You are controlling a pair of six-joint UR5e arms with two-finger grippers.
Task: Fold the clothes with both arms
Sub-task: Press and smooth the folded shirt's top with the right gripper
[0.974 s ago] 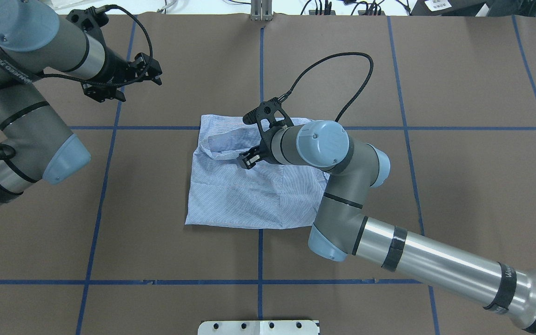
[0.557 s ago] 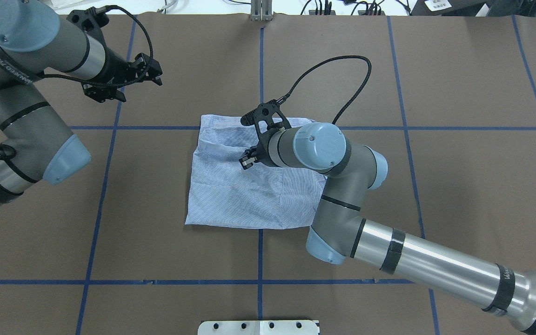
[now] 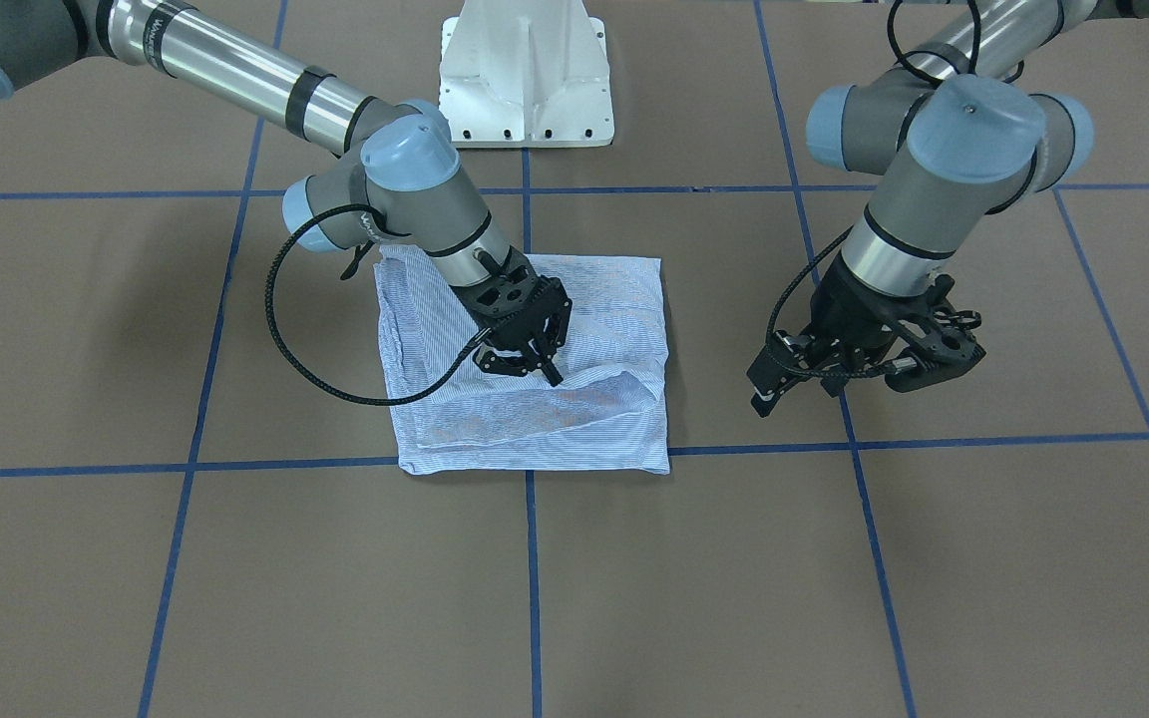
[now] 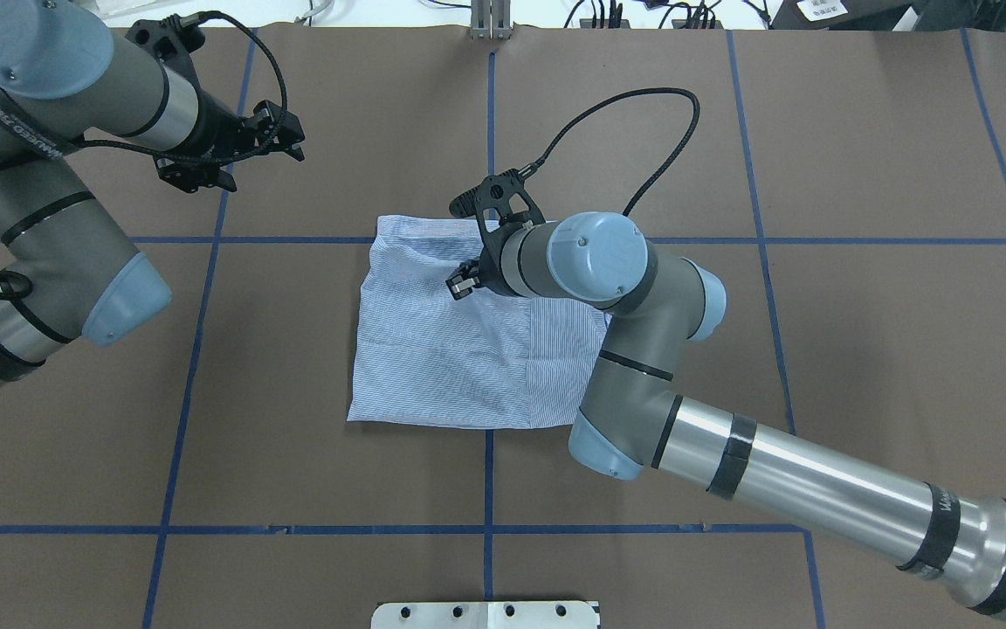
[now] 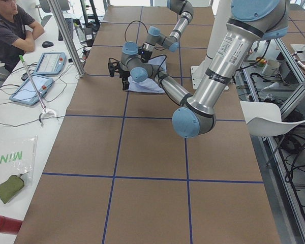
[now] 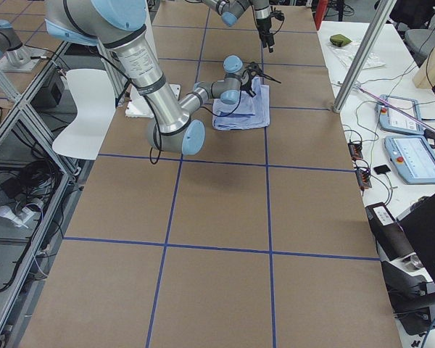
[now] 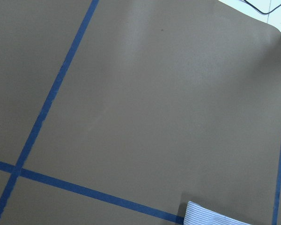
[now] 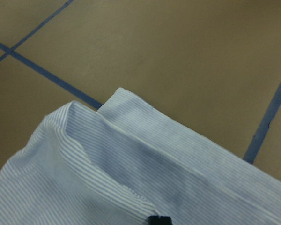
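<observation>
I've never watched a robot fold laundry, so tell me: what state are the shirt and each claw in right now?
shirt: folded into a rough rectangle, lying flat, top layer rumpled.
right gripper: tips down on the shirt; shut.
left gripper: open, empty, off to the shirt's side.

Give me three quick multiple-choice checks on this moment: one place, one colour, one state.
1. The right end effector is: A over the shirt; B beside it, off the cloth; C out of view.
2. The tape lines are: A red; B blue; C yellow.
3. The shirt is: A spread with sleeves out; B folded into a compact rectangle; C hanging in the air.
Answers: A, the overhead and front-facing views show it above the striped cloth; B, a blue grid crosses the brown table; B, it lies flat with straight edges.
</observation>
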